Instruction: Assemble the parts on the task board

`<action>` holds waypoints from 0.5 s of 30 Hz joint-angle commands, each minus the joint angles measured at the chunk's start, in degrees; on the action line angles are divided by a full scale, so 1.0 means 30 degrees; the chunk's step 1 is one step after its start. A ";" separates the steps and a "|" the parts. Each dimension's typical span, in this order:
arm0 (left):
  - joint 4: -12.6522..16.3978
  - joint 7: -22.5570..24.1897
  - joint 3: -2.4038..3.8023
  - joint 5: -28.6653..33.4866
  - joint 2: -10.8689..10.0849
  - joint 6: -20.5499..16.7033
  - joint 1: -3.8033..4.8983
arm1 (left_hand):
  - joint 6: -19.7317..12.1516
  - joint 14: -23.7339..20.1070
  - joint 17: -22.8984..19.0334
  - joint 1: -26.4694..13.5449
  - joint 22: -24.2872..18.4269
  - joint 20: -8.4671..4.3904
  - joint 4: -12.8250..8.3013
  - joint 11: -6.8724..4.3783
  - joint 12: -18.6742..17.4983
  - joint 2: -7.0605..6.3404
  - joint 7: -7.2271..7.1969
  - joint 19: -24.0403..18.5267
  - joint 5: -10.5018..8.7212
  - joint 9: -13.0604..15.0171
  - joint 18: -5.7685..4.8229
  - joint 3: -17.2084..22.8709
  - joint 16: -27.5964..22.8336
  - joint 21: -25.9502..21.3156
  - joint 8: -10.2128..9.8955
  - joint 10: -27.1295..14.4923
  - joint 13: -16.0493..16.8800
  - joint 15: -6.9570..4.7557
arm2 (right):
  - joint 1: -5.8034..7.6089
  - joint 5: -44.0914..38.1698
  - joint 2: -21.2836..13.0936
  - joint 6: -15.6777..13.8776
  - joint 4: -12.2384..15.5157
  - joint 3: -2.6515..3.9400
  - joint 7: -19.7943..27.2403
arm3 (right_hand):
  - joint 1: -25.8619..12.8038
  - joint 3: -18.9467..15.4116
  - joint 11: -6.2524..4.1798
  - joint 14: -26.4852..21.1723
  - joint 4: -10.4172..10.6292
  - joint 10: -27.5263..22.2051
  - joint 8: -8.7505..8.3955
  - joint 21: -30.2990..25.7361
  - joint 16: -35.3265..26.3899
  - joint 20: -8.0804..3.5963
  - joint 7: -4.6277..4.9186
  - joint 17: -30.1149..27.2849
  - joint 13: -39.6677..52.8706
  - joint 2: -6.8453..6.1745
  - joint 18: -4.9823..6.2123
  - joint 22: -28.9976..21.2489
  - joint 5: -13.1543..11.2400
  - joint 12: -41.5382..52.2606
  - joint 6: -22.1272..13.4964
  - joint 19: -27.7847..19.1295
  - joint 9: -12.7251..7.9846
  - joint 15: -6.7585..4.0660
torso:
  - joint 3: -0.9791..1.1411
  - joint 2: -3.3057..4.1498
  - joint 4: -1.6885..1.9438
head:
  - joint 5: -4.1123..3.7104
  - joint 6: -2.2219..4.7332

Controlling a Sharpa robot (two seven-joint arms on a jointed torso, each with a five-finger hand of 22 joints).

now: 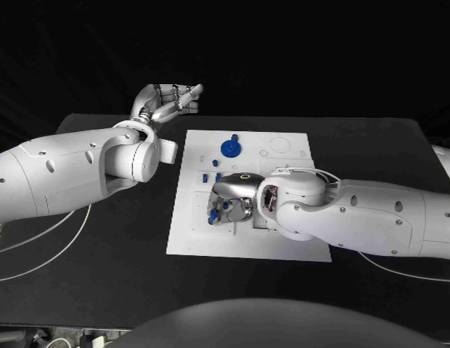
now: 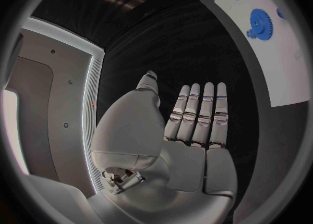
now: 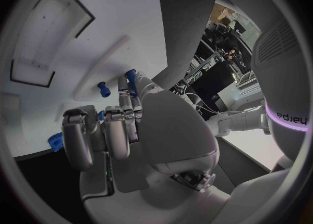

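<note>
Parts look like small hard blue plastic pegs (image 1: 205, 176) plus blue toothed gear (image 1: 230, 148), standing on flat white task board (image 1: 288, 156) mid-table. Probably light, stiff, slick, so pinch by sides. Your right hand (image 1: 236, 201) sits curled over board's middle pieces; can't tell if gripping. Left hand (image 1: 170, 100) hovers off board, fingers straight, holding nothing.

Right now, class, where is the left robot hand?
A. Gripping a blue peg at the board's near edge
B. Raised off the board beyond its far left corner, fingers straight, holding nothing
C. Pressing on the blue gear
B: the left robot hand hovers clear of the task board, fingers extended and empty.
</note>
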 commanded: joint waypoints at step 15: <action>0.0005 0.0154 0.0017 0.0007 0.0052 0.0300 0.0013 | -0.0105 -0.0118 -0.0021 0.0027 -0.0020 0.0041 0.0008 0.0051 0.0132 0.0226 -0.0012 0.0104 0.0041 0.0028 0.0197 0.0130 0.0114 -0.0034 0.0098 -0.0115 0.0006 -0.0008 | -0.0118 -0.0182 -0.0136 -0.0002 -0.0008 -0.0128 -0.0379 | -0.0861 -0.1082 0.0380 0.1991 0.0033 -0.4453 -0.0312 0.0086 0.0078 0.0261 0.0748 0.5029 0.0042 -0.0939 -0.0127 0.5018 -0.0026 -0.0019 -0.4479 0.1999 -0.0397 0.0093 | 0.0004 -0.0001 -0.0014 | 0.0011 0.0003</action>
